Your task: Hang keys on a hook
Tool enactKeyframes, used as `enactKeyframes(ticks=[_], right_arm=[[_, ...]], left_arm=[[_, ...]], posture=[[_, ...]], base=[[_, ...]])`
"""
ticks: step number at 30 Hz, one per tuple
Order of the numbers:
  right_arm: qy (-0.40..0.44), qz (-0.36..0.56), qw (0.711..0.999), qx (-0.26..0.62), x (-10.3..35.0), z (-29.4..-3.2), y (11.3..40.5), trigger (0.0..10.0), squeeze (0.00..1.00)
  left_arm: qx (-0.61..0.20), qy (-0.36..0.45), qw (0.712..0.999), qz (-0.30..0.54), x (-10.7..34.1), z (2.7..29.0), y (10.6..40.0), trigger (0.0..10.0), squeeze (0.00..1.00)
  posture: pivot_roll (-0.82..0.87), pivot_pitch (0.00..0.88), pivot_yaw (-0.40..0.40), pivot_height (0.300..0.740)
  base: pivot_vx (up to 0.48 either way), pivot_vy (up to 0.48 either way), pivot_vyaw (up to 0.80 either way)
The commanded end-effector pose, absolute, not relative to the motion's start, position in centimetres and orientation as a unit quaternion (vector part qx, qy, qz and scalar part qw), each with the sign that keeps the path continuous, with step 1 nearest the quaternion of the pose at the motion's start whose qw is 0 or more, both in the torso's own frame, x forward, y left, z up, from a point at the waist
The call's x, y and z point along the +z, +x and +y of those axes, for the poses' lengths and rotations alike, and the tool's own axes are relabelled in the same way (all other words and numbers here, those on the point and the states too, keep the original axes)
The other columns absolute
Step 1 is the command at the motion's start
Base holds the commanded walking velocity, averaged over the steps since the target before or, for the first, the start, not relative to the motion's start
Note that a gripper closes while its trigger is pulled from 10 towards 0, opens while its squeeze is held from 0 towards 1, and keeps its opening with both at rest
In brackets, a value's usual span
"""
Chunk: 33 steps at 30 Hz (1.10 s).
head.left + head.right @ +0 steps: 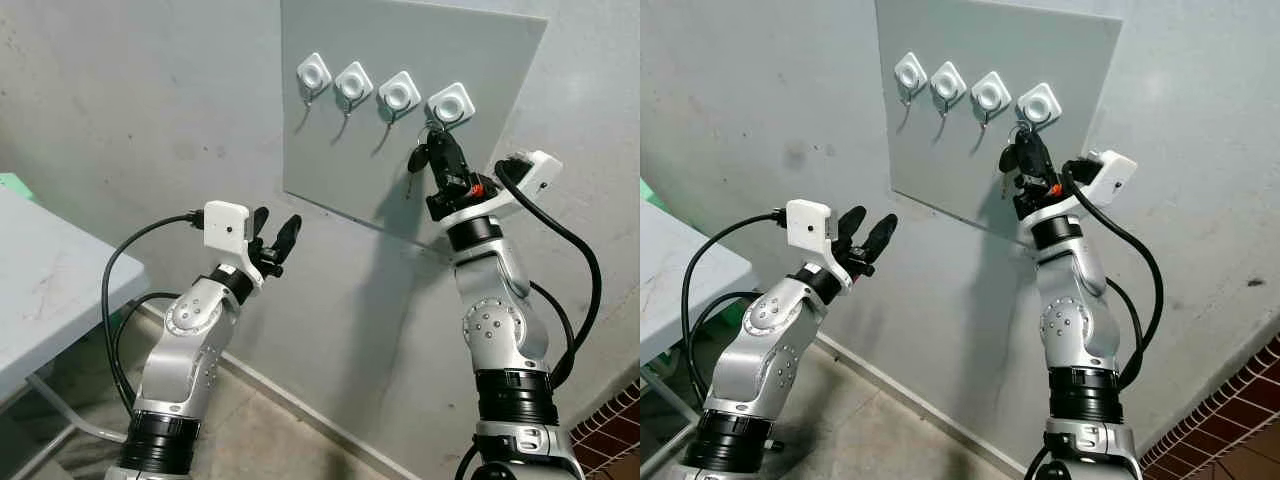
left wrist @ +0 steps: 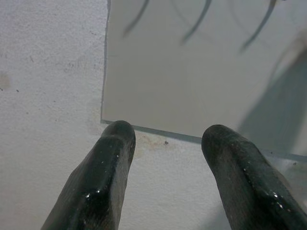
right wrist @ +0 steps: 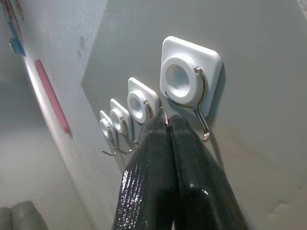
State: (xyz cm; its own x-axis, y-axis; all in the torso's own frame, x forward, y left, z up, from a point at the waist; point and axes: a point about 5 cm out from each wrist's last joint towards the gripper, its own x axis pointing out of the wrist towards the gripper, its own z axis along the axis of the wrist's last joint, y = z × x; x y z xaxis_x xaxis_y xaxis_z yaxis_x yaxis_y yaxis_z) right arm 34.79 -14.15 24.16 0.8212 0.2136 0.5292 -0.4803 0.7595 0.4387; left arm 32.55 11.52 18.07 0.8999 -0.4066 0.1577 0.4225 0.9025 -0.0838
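Two silver jointed metal arms with round screw-dotted joint housings and black ribbed collars near the base. White boxy camera module on each wrist (image 1: pixel 226 225), fed by a looping black cable (image 1: pixel 115 270). Long glossy black fingers (image 2: pixel 98 179) on each; small red fitting at the right wrist (image 1: pixel 478 186)

No readable text or markings.
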Motion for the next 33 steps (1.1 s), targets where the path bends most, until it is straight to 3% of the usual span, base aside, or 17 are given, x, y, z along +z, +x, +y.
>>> enactKeyframes(ticks=[1, 21, 33], right_arm=[[0.301, -0.256, 0.901, 0.179, 25.1, -15.15, 34.71, 10.0, 0.0], [0.306, -0.271, 0.893, 0.188, 25.2, -15.12, 34.45, 10.0, 0.0], [0.283, -0.276, 0.887, 0.239, 25.38, -14.15, 33.74, 10.0, 0.0]], left_arm=[[-0.216, -0.055, 0.971, -0.08, 18.87, 11.32, 32.6, 10.0, 0.0], [-0.218, -0.056, 0.971, -0.082, 18.95, 11.1, 32.62, 10.0, 0.0], [-0.215, -0.056, 0.972, -0.081, 18.89, 11.21, 32.64, 10.0, 0.0]], posture=[[0.2, 0.0, -0.017, 0.74], [0.2, 0.0, -0.018, 0.74], [0.2, 0.0, -0.019, 0.74]], base=[[0.0, 0.0, 0.0], [0.0, 0.0, 0.0], [0.0, 0.0, 0.0]])
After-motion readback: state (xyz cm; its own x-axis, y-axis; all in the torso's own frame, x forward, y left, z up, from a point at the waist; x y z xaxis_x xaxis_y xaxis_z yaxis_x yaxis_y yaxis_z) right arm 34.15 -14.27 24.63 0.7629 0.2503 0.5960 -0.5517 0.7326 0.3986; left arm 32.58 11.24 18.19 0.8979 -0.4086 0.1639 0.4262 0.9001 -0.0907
